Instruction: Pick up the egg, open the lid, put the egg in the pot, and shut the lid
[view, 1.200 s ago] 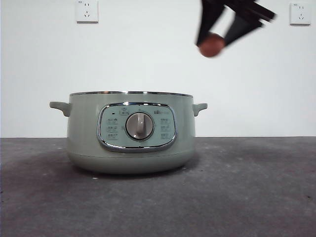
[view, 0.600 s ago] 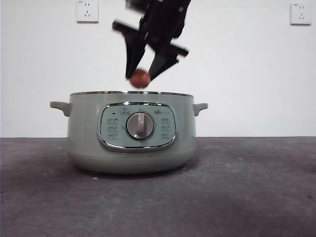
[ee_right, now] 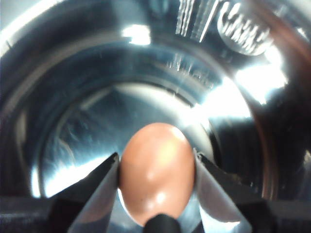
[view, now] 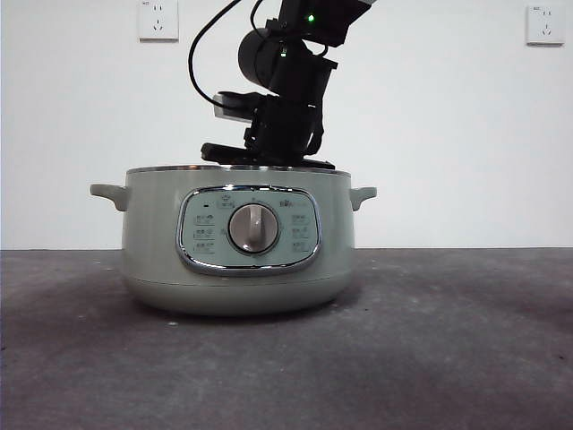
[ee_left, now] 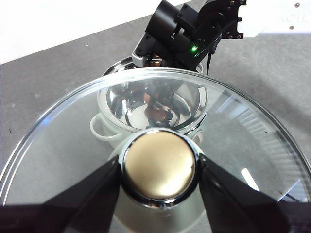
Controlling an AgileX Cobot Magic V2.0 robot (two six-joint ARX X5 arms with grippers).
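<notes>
The pale green pot (view: 239, 242) stands on the dark table, open. My right gripper (ee_right: 156, 172) is shut on the brown-orange egg (ee_right: 156, 172) and reaches down inside the pot's shiny steel bowl (ee_right: 146, 73). In the front view its arm (view: 286, 85) dips below the pot's rim, so the egg is hidden there. My left gripper (ee_left: 158, 170) is shut on the knob (ee_left: 158, 165) of the glass lid (ee_left: 68, 141) and holds the lid in the air, off to one side of the pot (ee_left: 104, 131). Through the glass the egg (ee_left: 156, 112) shows inside the pot.
A white wall with two sockets (view: 158, 20) stands behind the table. Dark grey table top (view: 448, 340) spreads around the pot. The pot's control panel with its silver dial (view: 253, 227) faces the front camera.
The right gripper carried the egg from the upper right leftward over the pot, then lowered it inside below the rim. The pot has not moved.
</notes>
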